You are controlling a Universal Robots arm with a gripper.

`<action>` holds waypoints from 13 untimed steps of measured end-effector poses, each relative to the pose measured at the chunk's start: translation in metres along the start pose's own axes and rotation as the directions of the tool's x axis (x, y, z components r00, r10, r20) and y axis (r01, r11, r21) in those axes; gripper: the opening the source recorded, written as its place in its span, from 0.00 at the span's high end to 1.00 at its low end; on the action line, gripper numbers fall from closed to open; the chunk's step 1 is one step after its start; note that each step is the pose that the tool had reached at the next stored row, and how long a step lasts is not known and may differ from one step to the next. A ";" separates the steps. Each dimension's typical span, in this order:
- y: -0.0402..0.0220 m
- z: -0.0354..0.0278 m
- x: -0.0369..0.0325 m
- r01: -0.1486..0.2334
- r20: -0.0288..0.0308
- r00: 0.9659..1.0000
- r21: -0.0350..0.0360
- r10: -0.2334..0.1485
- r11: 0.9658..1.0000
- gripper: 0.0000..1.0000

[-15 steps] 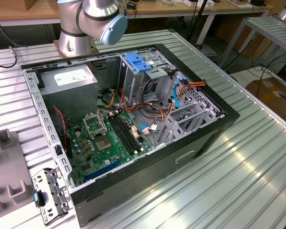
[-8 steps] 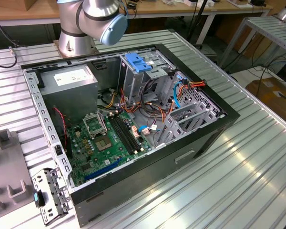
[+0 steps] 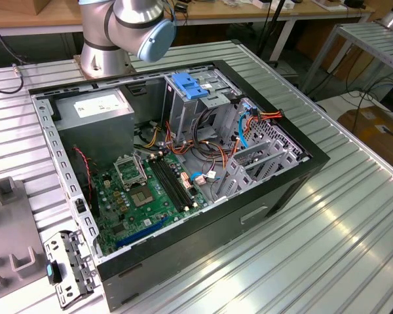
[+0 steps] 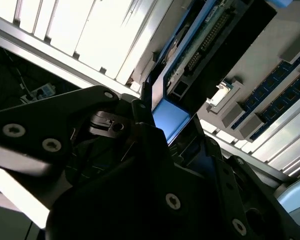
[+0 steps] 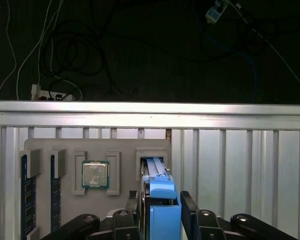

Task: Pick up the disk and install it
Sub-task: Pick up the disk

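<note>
The disk point(image 5: 160, 210) stands on edge between my gripper's point(image 5: 161, 200) two black fingers point(image 5: 189, 207), its blue bracket rails facing the first wrist camera. Its far end reaches the open slot point(image 5: 152, 160) of a grey parts holder point(image 5: 65, 150). The fingers lie against both faces of the disk, so the gripper is shut on it. The second wrist view looks along the gripper point(image 4: 162, 117) at the disk point(image 4: 190, 55), showing its blue rail and the connector edge. In the exterior view, the open computer case point(image 3: 275, 190) has an upright metal drive cage point(image 3: 196, 108) topped by a blue latch.
The holder also carries a processor chip point(image 5: 95, 175) and memory sticks point(image 5: 27, 200) on the ribbed aluminium table point(image 5: 240, 170), whose edge point(image 5: 150, 107) drops to a dark floor with cables. Inside the case are a motherboard point(image 3: 147, 196), a grey box point(image 3: 95, 111) and loose wires point(image 3: 249, 124).
</note>
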State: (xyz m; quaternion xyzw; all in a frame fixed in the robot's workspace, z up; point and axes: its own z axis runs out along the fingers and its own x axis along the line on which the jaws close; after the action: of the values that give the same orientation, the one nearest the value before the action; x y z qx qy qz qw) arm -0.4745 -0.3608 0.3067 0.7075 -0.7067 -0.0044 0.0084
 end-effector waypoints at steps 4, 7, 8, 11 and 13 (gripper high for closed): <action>0.0000 0.0018 0.0000 -0.019 0.000 1.000 0.000 0.019 1.000 0.55; -0.0001 0.0042 0.0000 -0.026 0.001 1.000 0.000 0.026 1.000 0.55; -0.0001 0.0048 0.0000 -0.027 0.001 1.000 0.000 0.027 1.000 0.55; -0.0002 0.0072 0.0000 -0.028 0.001 1.000 0.000 0.028 1.000 0.55; -0.0002 0.0092 -0.0001 -0.028 0.001 1.000 0.000 0.028 1.000 0.55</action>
State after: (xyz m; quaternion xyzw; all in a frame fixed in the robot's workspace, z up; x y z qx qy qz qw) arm -0.4744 -0.3608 0.2975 0.6974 -0.7166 -0.0045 0.0082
